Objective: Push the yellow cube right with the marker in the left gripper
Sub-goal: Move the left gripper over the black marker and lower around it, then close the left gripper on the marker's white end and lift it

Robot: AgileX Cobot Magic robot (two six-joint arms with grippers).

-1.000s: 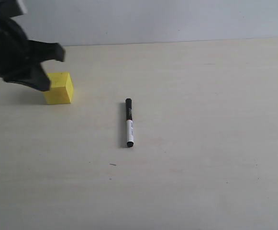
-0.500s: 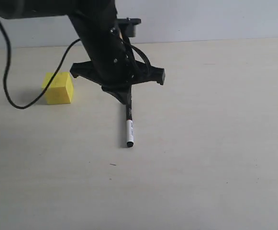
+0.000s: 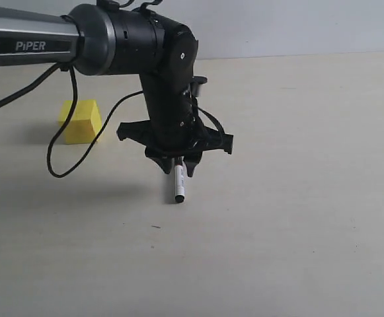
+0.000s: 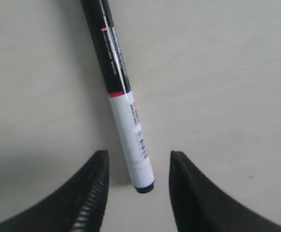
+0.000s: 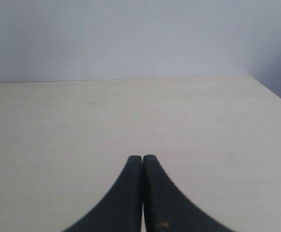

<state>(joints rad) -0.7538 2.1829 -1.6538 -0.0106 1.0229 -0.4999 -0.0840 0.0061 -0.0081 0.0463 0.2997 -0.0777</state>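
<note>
- Straddling the marker (image 4: 123,96), the left fingers (image 4: 92,193) stand spread and grip nothing. Its white end lies between their tips on the surface (image 3: 297,218), with its long axis across their closing line.
- The yellow cube (image 3: 80,122) sits well apart from those fingers, on the left arm's side.
- The right fingers (image 5: 130,193) are pressed together, empty.
- Half a second ago the left fingers hung over the capped end.

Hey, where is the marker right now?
In the exterior view the marker lies on the table near the middle, under the open left gripper, with the yellow cube farther left.
</note>
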